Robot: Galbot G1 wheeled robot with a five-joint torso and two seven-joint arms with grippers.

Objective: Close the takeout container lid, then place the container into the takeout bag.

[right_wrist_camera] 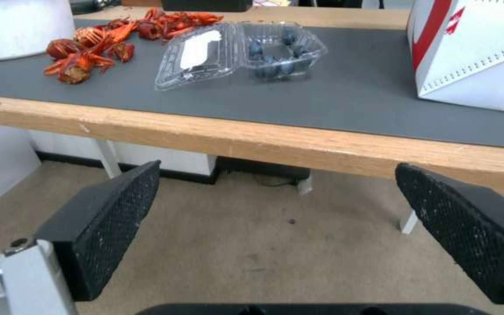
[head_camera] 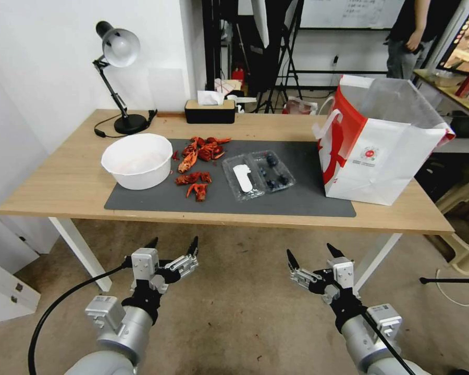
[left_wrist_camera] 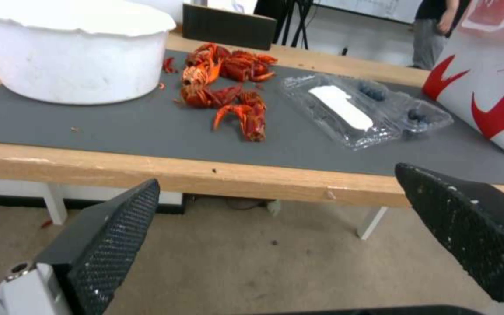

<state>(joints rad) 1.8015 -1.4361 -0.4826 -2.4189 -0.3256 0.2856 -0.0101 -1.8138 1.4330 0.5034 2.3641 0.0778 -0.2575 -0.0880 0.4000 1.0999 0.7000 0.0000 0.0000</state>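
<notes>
Nearest to me: left gripper, held a little above table height short of the table edge, fingers spread wide and grasping nothing. Right gripper, level with it on the other side, likewise spread and unloaded. Both arms run off the bottom of the head view.

Wooden table, front edge just beyond the grippers; its far right corner is hidden behind the bag. Grey mat covers the middle of it.

On the mat, centre: takeout container, clear clamshell lying open, several dark blueberries in the right-hand half; I cannot count them through the plastic. Lid, folded flat to the left and joined to the tray at the hinge, white side of the label facing up; I cannot read any print on it.

Left of the lid: crayfish shells, scattered red pieces. Further left: white bowl, contents unclear.

Right end of the mat: takeout bag, upright, mouth open, clear liner standing above the rim, interior not visible.

Back edge: black tissue box, black desk lamp.
</notes>
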